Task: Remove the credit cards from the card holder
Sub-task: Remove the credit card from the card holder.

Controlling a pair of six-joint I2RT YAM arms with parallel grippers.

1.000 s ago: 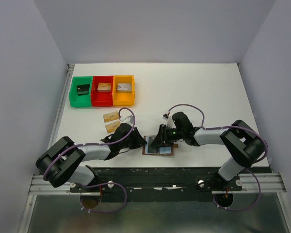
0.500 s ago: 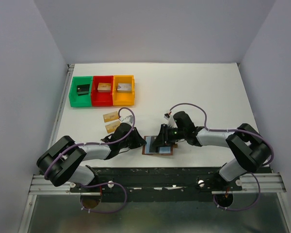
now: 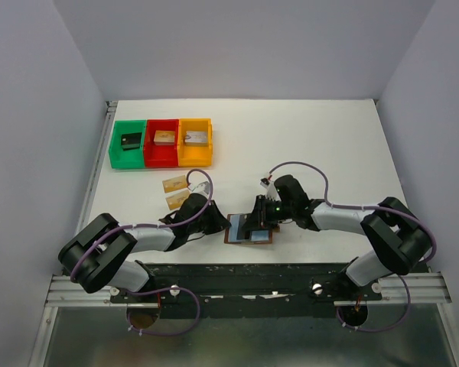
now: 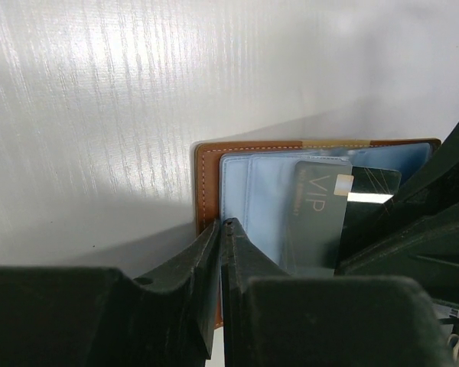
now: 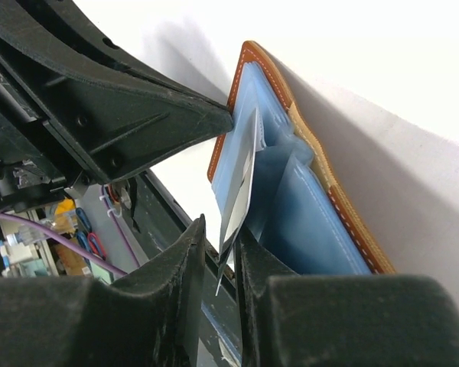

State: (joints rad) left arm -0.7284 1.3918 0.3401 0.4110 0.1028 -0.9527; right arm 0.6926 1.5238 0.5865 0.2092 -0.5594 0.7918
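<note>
Wallet [image 3: 250, 232] lies open on tabletop [image 3: 314, 145] near the front edge, between the two arms, blue pockets up. Left pincer [image 4: 220, 227] has jaws closed on the wallet's brown left edge. Right pincer [image 5: 220, 233] is clamped on a pale card [image 5: 242, 180]. The card stands edge-on, partly out of a blue pocket, lower end between the fingers. Left wrist view shows a VIP card [image 4: 321, 206] poking out of a pocket right beside the right pincer's black body; can't tell if it's the pinched one. Two tan cards [image 3: 174, 184] lie flat on the tabletop behind-left of the wallet, just beside each other, near the left arm. Green, red and orange bins [image 3: 162, 159] sit in a row at far left, touching, one card in each.
</note>
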